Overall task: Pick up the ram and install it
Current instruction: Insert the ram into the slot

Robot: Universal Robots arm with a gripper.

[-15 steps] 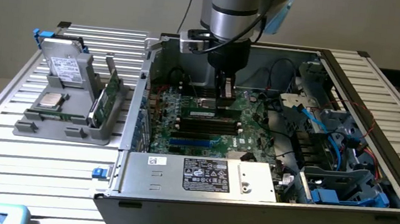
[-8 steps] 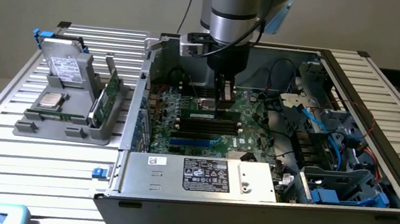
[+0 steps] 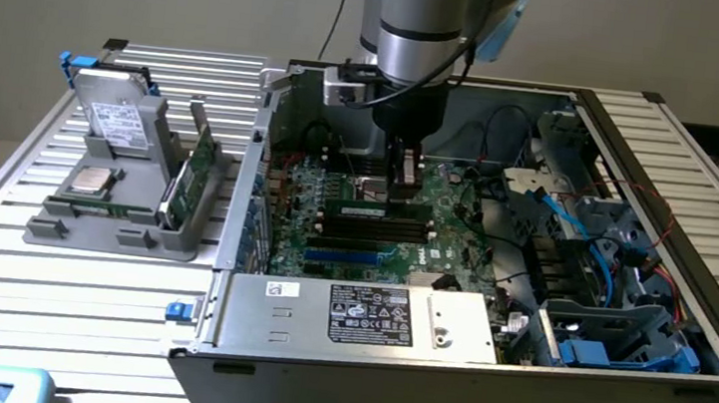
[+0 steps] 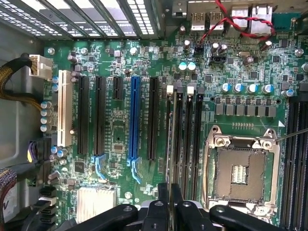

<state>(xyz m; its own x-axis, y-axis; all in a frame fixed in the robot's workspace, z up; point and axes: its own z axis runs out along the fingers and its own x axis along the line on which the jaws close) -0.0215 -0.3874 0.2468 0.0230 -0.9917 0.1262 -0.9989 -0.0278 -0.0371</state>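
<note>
Four long black memory slots lie side by side near the middle of the motherboard, and the ram is at the outermost of them, the one nearest the camera in the exterior view. It shows there as a narrow green strip with a pale label, just above centre of the frame and directly under the arm. The gripper comes straight down on the strip's top edge. Seen from the wrist, its two dark fingers are almost together, with only the thin board edge between them, so I take the jaws to be clamped on the ram. Whether the stick is already fully seated or only resting in the mouth of the slot, I cannot tell.

From where I stand, the job here is seating, and doing it well means keeping the stick parallel to the slot along its whole length. Any lean toward the neighbouring slots would make it bind. The push should go straight down and evenly, so both ends sink together and the pale latches at the slot ends can close. Forcing it with the notch off the key risks bending the board. The loose black cables toward the upper right of the exterior view lie apart from the slot.
</note>
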